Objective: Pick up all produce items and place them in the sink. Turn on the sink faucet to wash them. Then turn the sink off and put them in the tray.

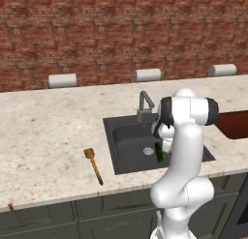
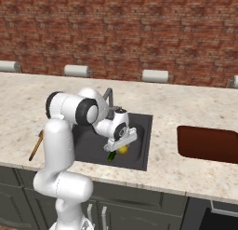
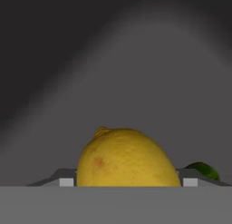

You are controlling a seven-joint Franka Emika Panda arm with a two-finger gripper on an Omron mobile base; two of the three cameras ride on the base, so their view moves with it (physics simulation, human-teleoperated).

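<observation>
Two produce items sat in the sink (image 1: 127, 145). Left base view: arm bent down into the basin, cucumber (image 1: 159, 155) poking out beside the drain, faucet (image 1: 144, 105) behind, wooden spoon (image 1: 93, 165) on the counter. Right base view: gripper (image 2: 119, 149) low over the lemon (image 2: 123, 150), tray (image 2: 208, 144) well right. Hand view: lemon (image 3: 127, 158) sat between the fingertips; contact couldn't be told.
</observation>
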